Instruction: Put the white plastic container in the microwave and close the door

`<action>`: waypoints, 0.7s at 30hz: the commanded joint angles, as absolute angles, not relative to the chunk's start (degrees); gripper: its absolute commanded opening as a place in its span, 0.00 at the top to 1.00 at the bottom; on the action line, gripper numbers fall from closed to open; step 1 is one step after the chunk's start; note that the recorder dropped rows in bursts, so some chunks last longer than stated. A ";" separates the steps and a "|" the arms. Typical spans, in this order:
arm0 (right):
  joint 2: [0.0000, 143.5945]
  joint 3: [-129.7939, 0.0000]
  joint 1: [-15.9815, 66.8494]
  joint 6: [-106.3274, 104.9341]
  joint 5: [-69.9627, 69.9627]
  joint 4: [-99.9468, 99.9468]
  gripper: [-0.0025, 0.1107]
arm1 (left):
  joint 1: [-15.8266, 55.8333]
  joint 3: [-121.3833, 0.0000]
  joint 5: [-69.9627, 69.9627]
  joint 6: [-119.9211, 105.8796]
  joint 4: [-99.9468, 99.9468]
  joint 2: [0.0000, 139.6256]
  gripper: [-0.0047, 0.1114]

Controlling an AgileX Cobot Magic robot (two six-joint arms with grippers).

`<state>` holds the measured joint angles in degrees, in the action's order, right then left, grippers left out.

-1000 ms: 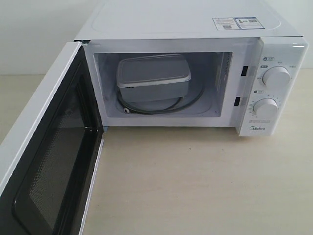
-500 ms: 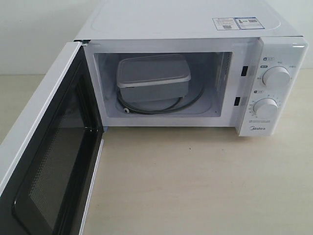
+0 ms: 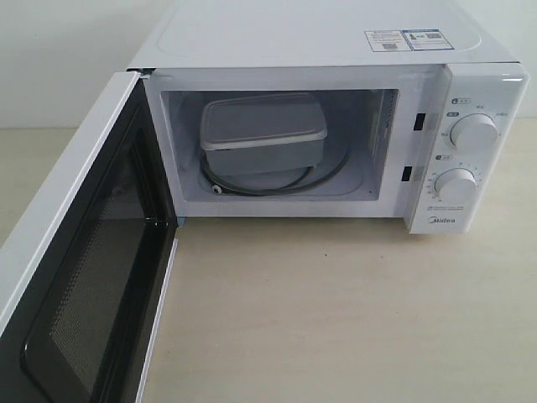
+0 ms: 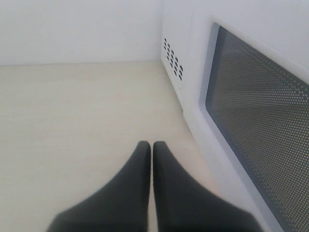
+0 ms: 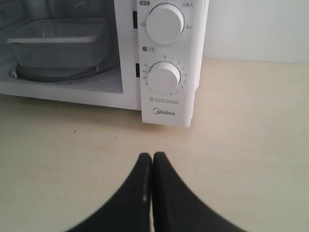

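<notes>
The white plastic container (image 3: 262, 133) sits inside the microwave (image 3: 336, 42), on the glass turntable, left of the cavity's middle; it also shows in the right wrist view (image 5: 55, 41). The door (image 3: 84, 269) stands wide open, swung out to the left, its dark mesh window facing inward. Neither gripper appears in the exterior view. My left gripper (image 4: 151, 145) is shut and empty above the table, beside the door's outer face (image 4: 260, 121). My right gripper (image 5: 152, 155) is shut and empty over the table in front of the knob panel (image 5: 166, 72).
Two round white knobs (image 3: 472, 133) and the Midea logo are on the microwave's right panel. The pale wooden tabletop (image 3: 336, 311) stretches in front of the microwave. A white wall stands behind. Vent holes (image 4: 173, 59) mark the microwave's side.
</notes>
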<state>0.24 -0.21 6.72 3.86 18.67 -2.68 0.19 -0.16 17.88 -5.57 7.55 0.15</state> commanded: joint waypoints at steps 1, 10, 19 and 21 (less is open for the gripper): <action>0.00 0.00 6.33 4.45 19.51 -3.32 0.98 | 0.55 0.00 17.61 -5.57 7.52 0.00 0.93; 0.00 0.00 6.33 4.45 19.51 -3.32 0.98 | 0.55 0.00 17.61 -5.57 7.52 0.00 0.93; 0.00 0.00 5.47 4.45 19.51 -3.31 0.98 | 0.55 0.00 17.50 -5.57 7.52 0.00 0.93; 0.00 0.00 3.58 4.45 19.51 -3.31 0.98 | 0.55 0.00 17.50 -5.57 7.52 0.00 0.93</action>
<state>0.24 -0.02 5.64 4.50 19.78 -2.81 0.19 -0.16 17.88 -5.57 7.55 0.15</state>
